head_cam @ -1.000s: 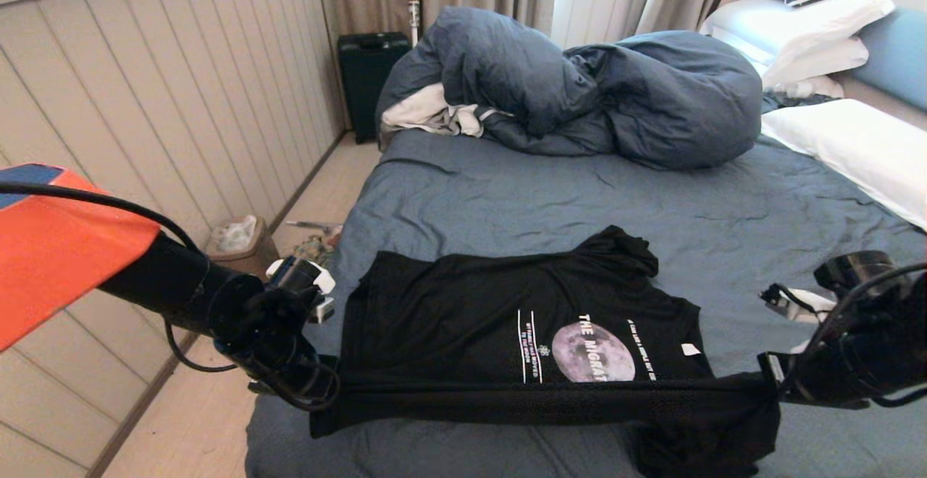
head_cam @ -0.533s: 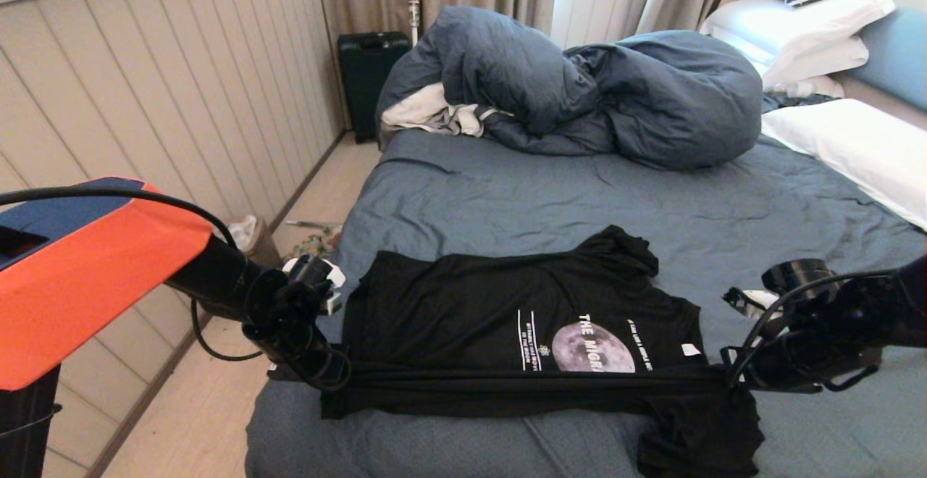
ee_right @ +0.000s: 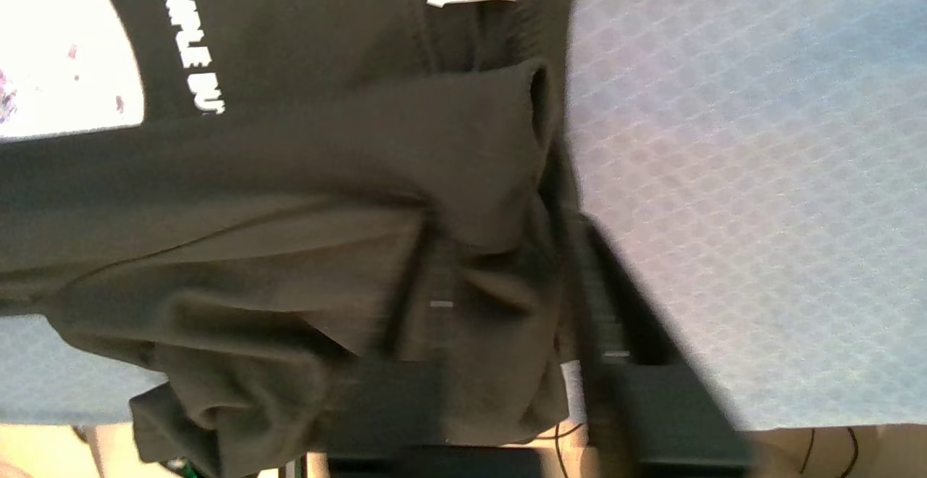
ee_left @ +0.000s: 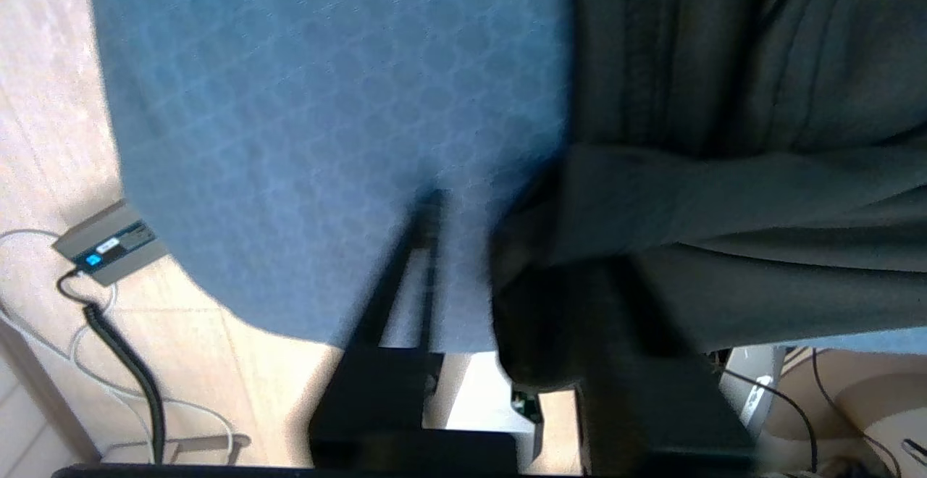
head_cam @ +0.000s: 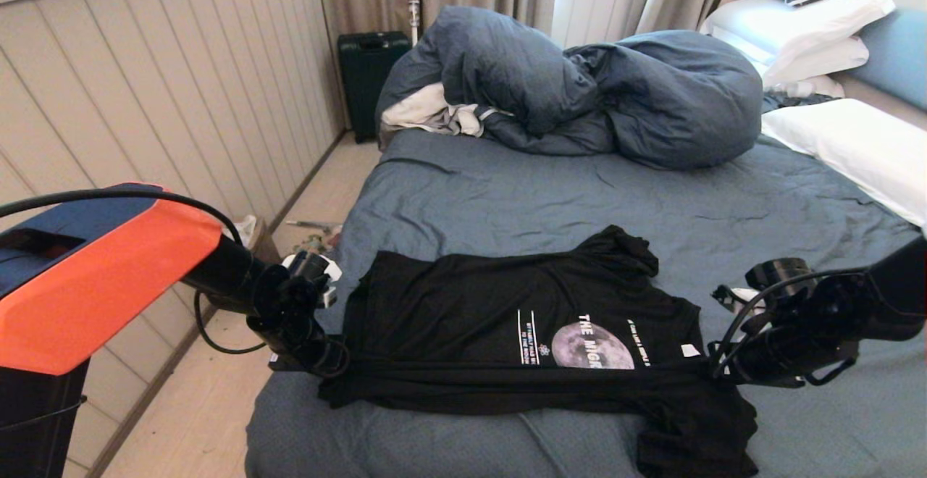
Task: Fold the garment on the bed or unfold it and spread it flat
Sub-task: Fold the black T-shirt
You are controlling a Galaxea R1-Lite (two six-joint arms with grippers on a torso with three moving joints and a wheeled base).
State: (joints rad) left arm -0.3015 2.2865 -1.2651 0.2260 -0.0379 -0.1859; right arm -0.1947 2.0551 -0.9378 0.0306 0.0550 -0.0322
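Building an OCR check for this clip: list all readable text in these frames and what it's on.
"THE MIGR": white, on the garment across the moon print, cut off by the fold.
"SIMPLE BU": white, on the same shirt, right wrist view, also cut off.
Small lines left of the moon: too small.
Neck tag: nothing readable.

Bed (head_cam: 507, 195), T-shirt (head_cam: 463, 319), duvet (head_cam: 615, 94), pillows (head_cam: 847, 141)

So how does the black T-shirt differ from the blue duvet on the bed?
The black T-shirt lies spread low at the near edge of the bed; the blue duvet is heaped in a bulky mound at the far side. The T-shirt carries a moon print and white lettering; the duvet is plain. Both rest on the bed's sheet.
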